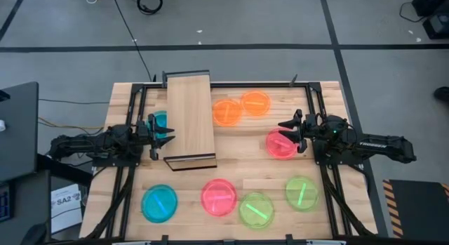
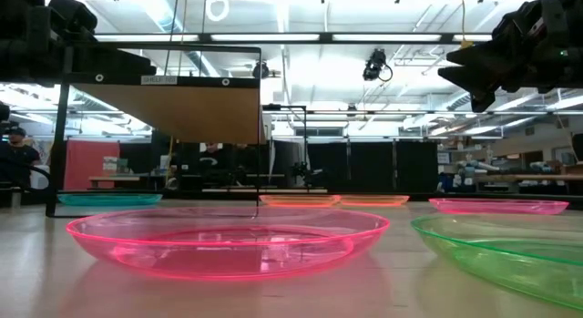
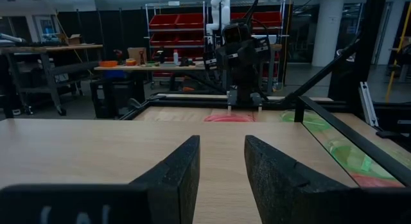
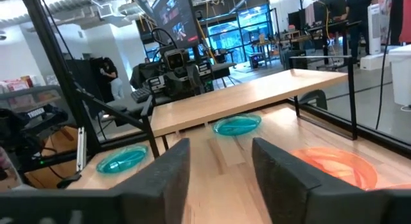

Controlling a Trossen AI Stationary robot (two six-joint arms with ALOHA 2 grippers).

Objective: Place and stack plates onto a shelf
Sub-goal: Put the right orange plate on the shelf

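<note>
The left gripper (image 1: 163, 127) hovers at the shelf's (image 1: 189, 108) left edge over a teal plate (image 1: 160, 121), jaws parted and empty. The shelf holds nothing yet; seven more plates lie around the table (image 1: 126, 97). The right gripper (image 1: 289, 133) hangs over a pink plate (image 1: 279, 144), jaws apart, gripping nothing. These thin, slick discs could slide away under a shallow pinch, or catch the shelf edge when lifted.

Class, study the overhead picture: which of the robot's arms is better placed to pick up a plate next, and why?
Probably the right: the right gripper, fingers open, hovers over a pink plate. The left gripper sits beside the shelf, near a teal plate.
</note>
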